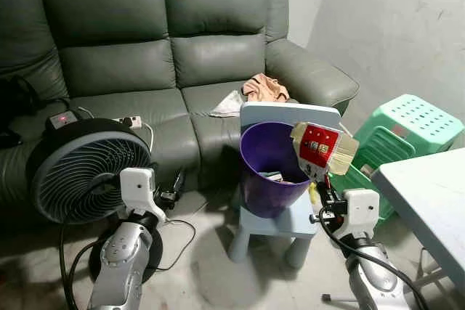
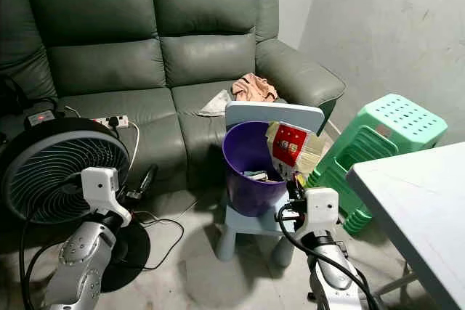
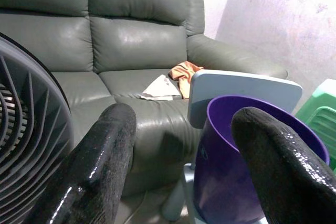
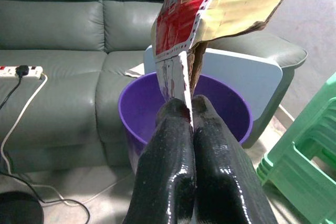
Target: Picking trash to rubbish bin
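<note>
Right gripper (image 4: 190,109) clenched on the lower edge of a red-and-tan snack wrapper (image 1: 320,148), fingers pressed together with the wrapper pinched between them. Wrapper raised above the right rim of the purple rubbish bin (image 1: 270,168), tilted, not yet inside. Some small trash already lying in the bin's bottom. Bin standing on a pale blue child's chair (image 1: 289,115), backrest just behind it. Left gripper (image 3: 181,145) released, fingers spread wide, hovering low at the left, near the black floor fan (image 1: 86,170). Far side: grey-green leather sofa (image 1: 145,49), carrying a crumpled orange cloth (image 1: 263,88) beside a white paper (image 1: 228,104) on the right seat, and a white power strip (image 1: 128,120) on the left seat. Right of the chair: stacked green plastic stools (image 1: 403,134) and, nearer, a white table corner (image 1: 429,197).
</note>
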Available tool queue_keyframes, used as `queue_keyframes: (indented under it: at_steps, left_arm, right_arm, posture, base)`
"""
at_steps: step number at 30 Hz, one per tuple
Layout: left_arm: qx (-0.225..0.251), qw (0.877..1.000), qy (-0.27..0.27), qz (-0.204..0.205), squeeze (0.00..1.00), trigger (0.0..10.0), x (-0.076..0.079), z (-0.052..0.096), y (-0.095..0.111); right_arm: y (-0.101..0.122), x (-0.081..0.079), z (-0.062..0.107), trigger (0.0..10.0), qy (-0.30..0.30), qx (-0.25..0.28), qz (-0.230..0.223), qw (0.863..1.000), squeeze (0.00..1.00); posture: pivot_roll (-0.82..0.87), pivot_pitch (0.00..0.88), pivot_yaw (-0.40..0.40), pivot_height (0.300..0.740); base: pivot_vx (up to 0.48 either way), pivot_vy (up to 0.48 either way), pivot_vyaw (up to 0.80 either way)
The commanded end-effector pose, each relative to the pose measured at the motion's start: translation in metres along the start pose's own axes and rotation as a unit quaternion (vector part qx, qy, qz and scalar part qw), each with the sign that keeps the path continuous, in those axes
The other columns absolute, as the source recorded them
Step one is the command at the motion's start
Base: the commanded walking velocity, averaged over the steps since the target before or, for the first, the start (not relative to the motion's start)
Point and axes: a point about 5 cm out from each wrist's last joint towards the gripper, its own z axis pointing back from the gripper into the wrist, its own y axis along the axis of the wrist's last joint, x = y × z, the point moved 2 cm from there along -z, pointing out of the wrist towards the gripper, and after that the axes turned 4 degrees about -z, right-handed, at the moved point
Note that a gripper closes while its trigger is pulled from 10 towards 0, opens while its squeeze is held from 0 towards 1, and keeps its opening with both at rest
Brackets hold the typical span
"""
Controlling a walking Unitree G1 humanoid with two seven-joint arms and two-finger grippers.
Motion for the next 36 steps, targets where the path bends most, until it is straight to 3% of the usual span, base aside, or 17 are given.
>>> queue_keyframes:
  at_steps: [1,8,32,36]
  left_arm:
    - [0.001,1.0,-0.004,0.005,0.0,10.0,0.0006,-0.0013,-0.0006]
    - [0.002,1.0,-0.004,0.008,0.0,10.0,0.0015,-0.0027,-0.0009]
    - [0.004,1.0,-0.001,0.013,0.0,10.0,0.002,-0.0061,-0.0016]
    - [0.001,1.0,0.015,0.008,0.0,10.0,0.0003,-0.0058,-0.0022]
  right_arm:
    - [-0.0003,0.0048,0.0023,10.0,-0.006,0.001,0.003,1.0,0.0]
    - [0.0006,0.0071,0.0013,10.0,-0.01,0.004,0.005,1.0,0.0]
    - [0.0022,0.0041,-0.001,10.0,0.003,0.006,0.003,1.0,0.0]
    - [0.0023,0.0035,-0.0012,10.0,0.007,0.006,0.003,1.0,0.0]
  posture:
    - [0.02,0.0,-0.078,0.74]
    - [0.02,0.0,-0.082,0.74]
    - [0.02,0.0,-0.09,0.74]
    - [0.02,0.0,-0.093,0.74]
  base:
    - [0.0,0.0,0.0]
    - [0.152,0.0,0.0]
    - [0.387,0.0,0.0]
    - [0.078,0.0,0.0]
